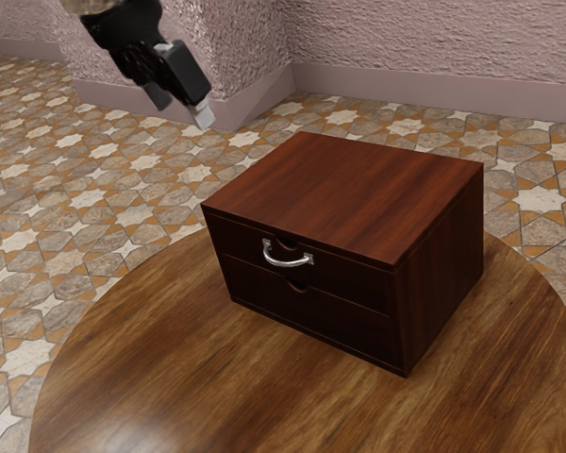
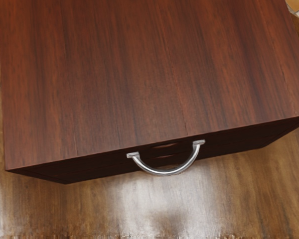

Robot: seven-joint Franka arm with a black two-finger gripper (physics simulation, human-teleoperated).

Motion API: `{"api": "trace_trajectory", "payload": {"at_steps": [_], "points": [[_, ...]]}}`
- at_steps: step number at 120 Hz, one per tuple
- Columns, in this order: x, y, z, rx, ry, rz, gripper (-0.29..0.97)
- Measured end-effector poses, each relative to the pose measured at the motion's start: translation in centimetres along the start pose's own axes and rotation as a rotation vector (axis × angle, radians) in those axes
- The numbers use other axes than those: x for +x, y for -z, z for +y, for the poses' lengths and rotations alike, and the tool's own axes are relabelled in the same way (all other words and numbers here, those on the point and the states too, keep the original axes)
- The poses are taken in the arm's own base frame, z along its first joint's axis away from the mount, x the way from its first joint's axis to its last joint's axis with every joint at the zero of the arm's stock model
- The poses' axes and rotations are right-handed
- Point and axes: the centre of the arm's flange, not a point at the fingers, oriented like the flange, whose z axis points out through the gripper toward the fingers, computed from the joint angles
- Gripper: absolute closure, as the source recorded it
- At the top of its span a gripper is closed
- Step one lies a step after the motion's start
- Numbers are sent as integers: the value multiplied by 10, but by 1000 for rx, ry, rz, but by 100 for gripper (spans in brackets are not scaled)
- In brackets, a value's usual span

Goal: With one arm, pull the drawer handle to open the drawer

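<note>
Exterior view: claw [image 1: 200, 111] well apart from drawer handle [image 1: 285, 256] (drawer [image 1: 344, 272] closed)

Home-like room: star-patterned tile floor [image 1: 66, 179], rough pink walls [image 1: 434, 38], round wooden table [image 1: 217, 377].

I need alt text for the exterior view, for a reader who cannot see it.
A dark wooden cabinet stands on a round table; its upper drawer, seemingly shut, bears a curved metal handle, with a lower drawer beneath. The black gripper hangs over the tiled floor at the exterior view's upper left, apart from the cabinet.
</note>
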Motion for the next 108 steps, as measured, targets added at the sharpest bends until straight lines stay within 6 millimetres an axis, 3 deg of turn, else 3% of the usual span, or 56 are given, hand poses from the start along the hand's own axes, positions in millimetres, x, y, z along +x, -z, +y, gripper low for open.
{"api": "trace_trajectory", "payload": {"at_steps": [10, 22, 34, 45, 58, 74, 90, 108], "points": [[-5, -23, -19, 13, 38, -62, 0], [-46, -47, -25, 22, 59, -128, 0], [-86, -86, -1, 7, 23, -208, 0], [-132, -103, 18, -9, 9, -227, 0], [-171, -119, 35, -43, -13, -227, 0], [-178, -124, 32, -71, -126, -196, 0], [-187, -142, 34, -104, -299, -245, 0], [-181, -146, 35, -121, -567, -192, 0]]}}
